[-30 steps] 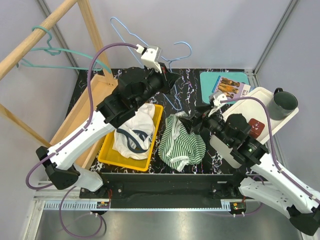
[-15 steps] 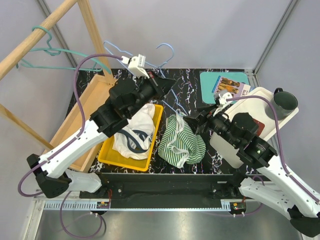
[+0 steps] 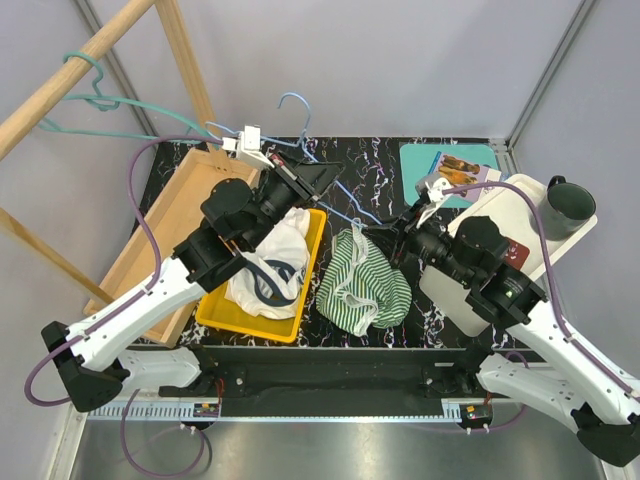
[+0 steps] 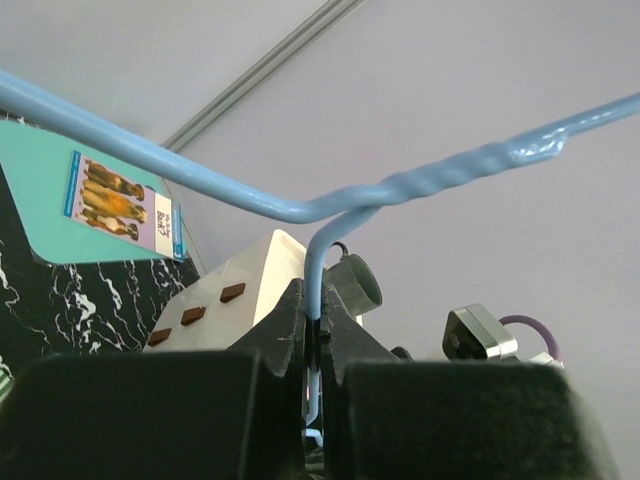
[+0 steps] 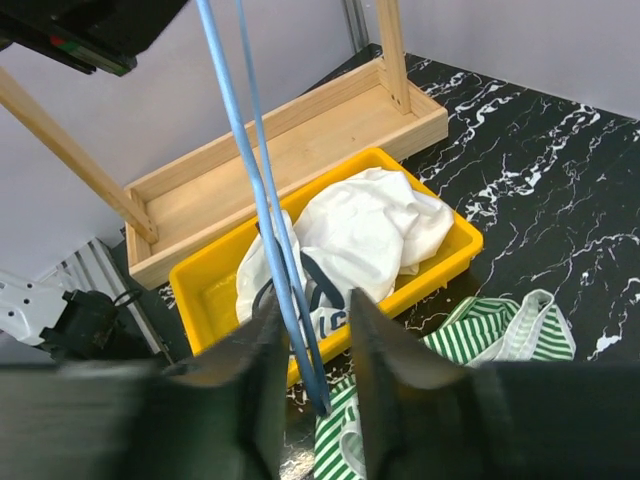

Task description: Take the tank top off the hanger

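Plain pale grey walls [image 3: 420,60] all round, metal struts [image 3: 545,75] in the corners, soft even light. Table [image 3: 375,170] is black with white marble veining, wooden rack [image 3: 60,85] standing on the left, slotted aluminium rail [image 3: 330,412] along the near edge.

Tank top [image 3: 362,283] on table [image 3: 380,175], right of bin [image 3: 222,318]

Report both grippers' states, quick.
Left gripper: shut on the blue hanger.
Right gripper: open, with the hanger's wire passing through the gap.
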Robot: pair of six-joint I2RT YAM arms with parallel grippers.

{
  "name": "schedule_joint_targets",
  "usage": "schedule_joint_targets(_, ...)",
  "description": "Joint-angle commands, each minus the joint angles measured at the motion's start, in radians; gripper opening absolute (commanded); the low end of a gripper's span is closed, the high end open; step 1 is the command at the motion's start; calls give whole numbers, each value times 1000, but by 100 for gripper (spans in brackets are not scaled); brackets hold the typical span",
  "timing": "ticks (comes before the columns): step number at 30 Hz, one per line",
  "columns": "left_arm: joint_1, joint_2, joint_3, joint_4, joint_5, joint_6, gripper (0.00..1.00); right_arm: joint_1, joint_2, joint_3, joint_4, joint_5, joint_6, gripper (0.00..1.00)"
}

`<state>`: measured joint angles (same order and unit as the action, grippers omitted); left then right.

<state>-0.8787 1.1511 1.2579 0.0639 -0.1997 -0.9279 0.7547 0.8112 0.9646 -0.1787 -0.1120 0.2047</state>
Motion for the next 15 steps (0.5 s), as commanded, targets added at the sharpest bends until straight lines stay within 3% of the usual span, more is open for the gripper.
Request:
schedule_joint_targets(1,1,-24,-9,93,-20,-58,0,2,14,57,77,-41,27,23)
schedule_joint_targets(2,1,-24,-12,90,-20,-63,0,2,14,56,87,-43,32,16)
schedule_joint_targets(3,0,-25,-15,93,-15,-68,0,2,16,54,100,-43,41,2)
schedule_joint_targets(7,0,-27,-22,97,6,-49,3,2,16,52,113,-11,59,0)
schedule_joint_targets(8,1,-34,-25,99,9,-43,10,2,16,52,111,7,65,0)
schedule_joint_targets(10,1,-47,-47,122,23,-20,35,2,8,56,102,66,70,0)
schedule_joint_targets(13,1,-71,-72,155,72,33,59,2,8,74,70,129,49,0)
schedule_joint_targets(15,3,-86,-66,140,124,82,68,2,17,94,50,152,19,0)
